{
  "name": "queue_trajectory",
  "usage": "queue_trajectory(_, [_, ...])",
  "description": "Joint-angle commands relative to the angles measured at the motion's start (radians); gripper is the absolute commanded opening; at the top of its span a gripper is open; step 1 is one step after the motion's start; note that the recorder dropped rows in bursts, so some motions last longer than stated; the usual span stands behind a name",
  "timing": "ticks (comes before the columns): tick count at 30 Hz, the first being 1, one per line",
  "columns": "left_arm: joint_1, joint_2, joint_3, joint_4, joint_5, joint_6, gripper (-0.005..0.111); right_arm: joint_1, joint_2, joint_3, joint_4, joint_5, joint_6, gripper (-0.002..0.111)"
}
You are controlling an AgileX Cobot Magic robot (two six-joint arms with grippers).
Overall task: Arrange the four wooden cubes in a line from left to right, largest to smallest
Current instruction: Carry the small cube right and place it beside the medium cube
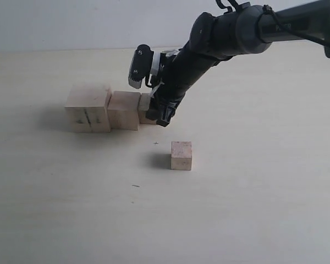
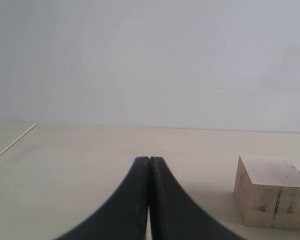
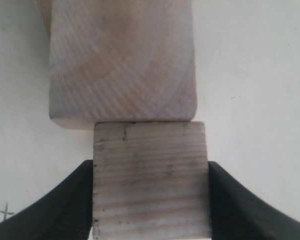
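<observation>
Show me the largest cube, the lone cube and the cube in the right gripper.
largest cube (image 1: 88, 116), exterior view, front face.
lone cube (image 1: 181, 157), exterior view, front face.
gripped cube (image 3: 150, 180), right wrist view, face toward camera.

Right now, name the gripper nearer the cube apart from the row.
Right. The right gripper clamps the third cube, just behind the lone cube; the left gripper is beyond the largest cube.

- You have four cubes (image 1: 88, 108) (image 1: 124, 110) (image 1: 144, 103) (image 1: 181, 155).
- You have two grippers (image 2: 149, 162) (image 3: 150, 200), one per wrist view.
- You have one table (image 1: 253, 209).
- You have one arm (image 1: 253, 27) in exterior view.
</observation>
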Motion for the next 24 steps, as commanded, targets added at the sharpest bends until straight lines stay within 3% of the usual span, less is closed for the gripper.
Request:
queue_trajectory(1, [0.002,-0.007,0.003,-0.01,-0.004,0.005,0.003,0.013,0.004,0.005,-0.003,-0.007,-0.016,0.0])
queue_trajectory(6, [0.002,-0.007,0.003,-0.01,-0.004,0.005,0.003,0.013,0.004,0.005,-0.003,-0.003,-0.108,0.0])
queue_trajectory(15, [0.002,-0.007,0.003,-0.01,-0.004,0.005,0.003,0.013,0.004,0.005,0.003,0.013,-0.078,0.001])
queue_trajectory(18, [0.002,-0.007,0.003,-0.01,-0.004,0.005,0.003,0.013,0.004,0.005,0.003,0.014,-0.069,0.01])
queue_trajectory(24, [0.002,-0.007,0.003,-0.01,-0.004,0.005,0.003,0.013,0.004,0.005,0.003,0.024,-0.056,0.043])
